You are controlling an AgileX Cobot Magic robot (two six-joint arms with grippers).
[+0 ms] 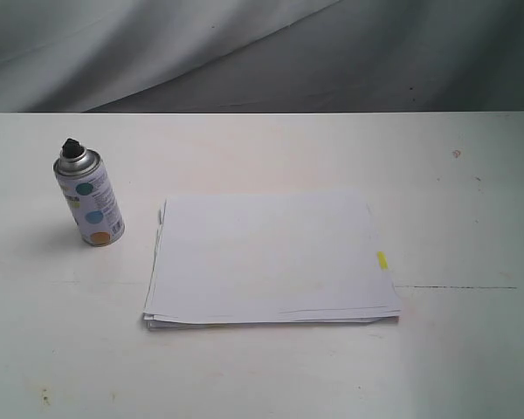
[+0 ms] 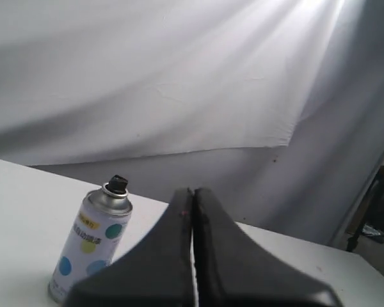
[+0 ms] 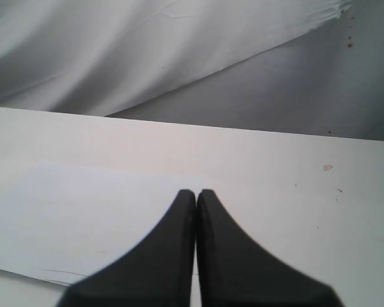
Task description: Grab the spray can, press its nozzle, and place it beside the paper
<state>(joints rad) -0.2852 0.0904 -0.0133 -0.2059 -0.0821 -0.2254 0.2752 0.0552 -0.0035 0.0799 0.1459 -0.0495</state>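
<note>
left tool (image 2: pixel 192 190) and right tool (image 3: pixel 196 192) are both pressed together; i'd spread the left wide, then clasp the upright spray can (image 1: pixel 89 199) near the paper (image 1: pixel 271 257) mid-body, nozzle (image 1: pixel 71 147) left free.

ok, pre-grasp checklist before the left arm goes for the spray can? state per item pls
1. Spray can upright: ok. It stands on the table, left of the paper, not touching it.
2. Nozzle exposed: ok, no cap on it.
3. Nozzle outlet direction: cannot tell.
4. Left gripper ready to grasp: not ok, jaws shut.
5. Right gripper out of the way: ok. Jaws shut and empty, over the paper side, away from the can.
6. Drop spot beside paper: ok, bare table shows on its right.
</note>
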